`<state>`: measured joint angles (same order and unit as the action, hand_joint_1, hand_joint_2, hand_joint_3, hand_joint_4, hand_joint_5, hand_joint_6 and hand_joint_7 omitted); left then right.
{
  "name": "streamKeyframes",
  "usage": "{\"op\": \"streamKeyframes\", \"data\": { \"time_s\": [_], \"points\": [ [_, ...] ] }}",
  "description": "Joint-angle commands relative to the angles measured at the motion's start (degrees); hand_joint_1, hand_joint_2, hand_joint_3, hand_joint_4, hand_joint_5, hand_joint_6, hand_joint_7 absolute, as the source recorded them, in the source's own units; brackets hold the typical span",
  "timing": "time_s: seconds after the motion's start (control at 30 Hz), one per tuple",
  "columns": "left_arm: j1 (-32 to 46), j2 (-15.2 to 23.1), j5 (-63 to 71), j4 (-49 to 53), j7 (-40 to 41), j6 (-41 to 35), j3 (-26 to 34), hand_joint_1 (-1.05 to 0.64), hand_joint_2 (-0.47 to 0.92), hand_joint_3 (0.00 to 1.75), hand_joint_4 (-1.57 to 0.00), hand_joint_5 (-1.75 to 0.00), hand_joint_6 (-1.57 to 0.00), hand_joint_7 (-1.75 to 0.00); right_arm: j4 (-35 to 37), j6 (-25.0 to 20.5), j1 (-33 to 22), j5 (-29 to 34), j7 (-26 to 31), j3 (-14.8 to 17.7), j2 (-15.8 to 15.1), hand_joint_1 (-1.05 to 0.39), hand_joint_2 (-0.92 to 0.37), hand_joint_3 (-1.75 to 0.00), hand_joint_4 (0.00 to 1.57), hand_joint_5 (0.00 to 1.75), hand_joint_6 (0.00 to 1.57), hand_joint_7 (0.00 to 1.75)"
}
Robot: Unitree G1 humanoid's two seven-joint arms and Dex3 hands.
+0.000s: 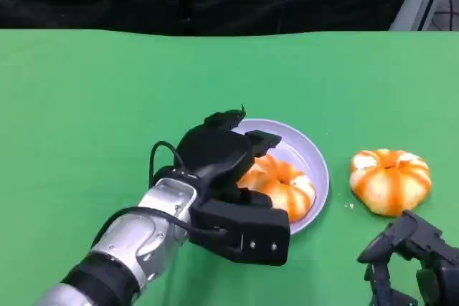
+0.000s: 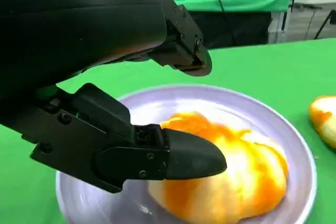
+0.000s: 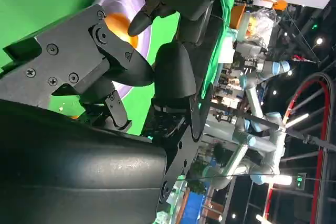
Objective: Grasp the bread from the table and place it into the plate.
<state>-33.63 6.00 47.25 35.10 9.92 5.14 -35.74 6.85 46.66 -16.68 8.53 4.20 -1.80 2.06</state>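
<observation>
Low at the frame's lower right, right hand (image 1: pixel 412 259) hanging off the cloth, fingers curled loosely, nothing visibly held, though whether clenched cannot be told. Just above it, a second bread (image 1: pixel 390 180) lying loose on the green table (image 1: pixel 86 105). Left of centre, left hand (image 1: pixel 229 184) spread around the bread (image 1: pixel 281 185), fingers apart and apparently released, likely because the bread already sits in the plate (image 1: pixel 310 150). Round and lobed, flat side down, no clear long axis.
</observation>
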Motion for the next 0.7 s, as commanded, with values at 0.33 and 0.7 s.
{"op": "streamKeyframes", "data": {
  "time_s": [0.33,0.7],
  "points": [
    [6.4,2.99,-13.48,-13.6,-12.7,1.03,8.35,-1.05,0.92,0.62,-0.01,0.0,-0.3,-0.01,-0.41,0.44,-0.45,-0.16,0.37,0.78,-0.6,-0.1,-0.52,-1.21,0.83,1.74,0.75,1.5],
    [15.86,1.58,-51.82,-29.26,-36.15,-8.96,25.32,-0.02,0.9,0.45,-0.81,-0.31,-0.79,-0.13,-0.02,0.64,-0.34,-0.29,0.39,1.02,-0.68,-0.12,-0.53,-1.19,0.83,1.75,0.74,1.5]
  ]
}}
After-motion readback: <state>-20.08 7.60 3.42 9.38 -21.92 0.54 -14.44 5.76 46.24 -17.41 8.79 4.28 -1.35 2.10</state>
